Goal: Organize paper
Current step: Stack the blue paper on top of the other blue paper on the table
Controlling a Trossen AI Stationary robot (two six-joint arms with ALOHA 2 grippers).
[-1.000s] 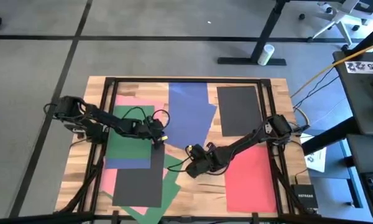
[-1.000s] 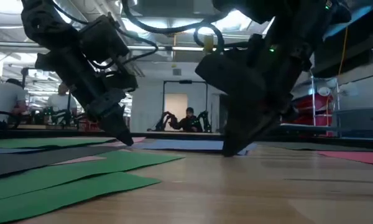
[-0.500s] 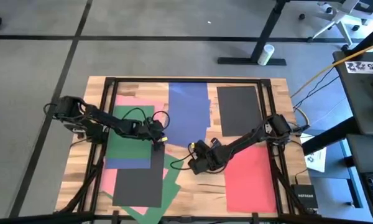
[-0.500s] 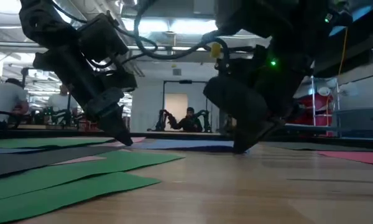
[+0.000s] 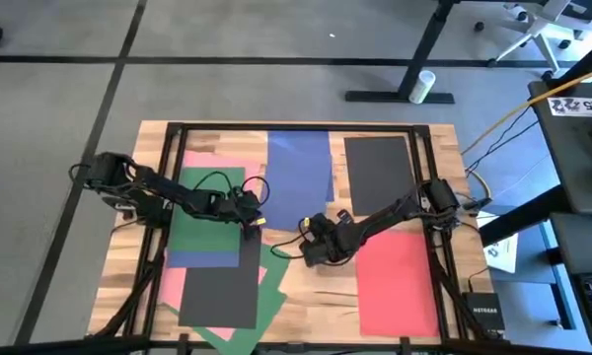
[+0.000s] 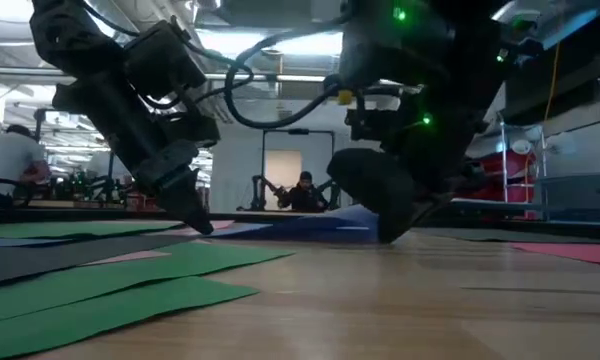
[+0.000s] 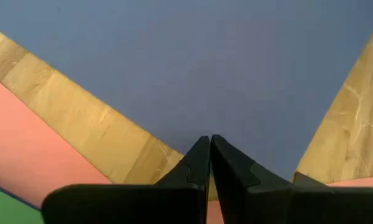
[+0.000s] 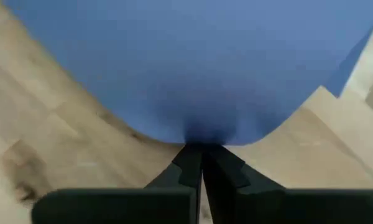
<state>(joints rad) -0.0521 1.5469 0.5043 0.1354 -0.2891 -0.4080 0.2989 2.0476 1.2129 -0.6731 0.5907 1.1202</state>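
Coloured paper sheets lie flat on the wooden table. A blue sheet (image 5: 301, 173) lies at the middle, far side. My left gripper (image 5: 254, 223) is shut, with its tips down at that sheet's near-left corner (image 7: 205, 124). My right gripper (image 5: 311, 248) is shut on the sheet's near edge. That near part bows up off the table (image 6: 332, 220). Green (image 5: 209, 207), pink (image 5: 205, 163), black (image 5: 222, 286) and a second blue sheet (image 5: 202, 258) overlap on the left. My left gripper sets its shut fingertips (image 7: 209, 149) on the blue sheet's near-left corner, slanting down from the table's left; that corner lies flat on the wood. My right gripper pinches the blue sheet's near edge (image 8: 202, 138) between its two fingers, coming low from the near right. The paper arches up in front of the fingers while its far part stays on the table.
A black sheet (image 5: 378, 173) lies at the far right and a red one (image 5: 400, 286) at the near right. A green sheet (image 5: 276, 286) sticks out at the near middle. A dark frame (image 5: 178, 138) runs round the table. People stand in the room behind.
My right gripper has moved toward the table's far edge with the blue sheet's near edge in its fingers. The sheet's near part has bowed up off the table and looks shorter from above. Its corner under my left gripper has stayed put.
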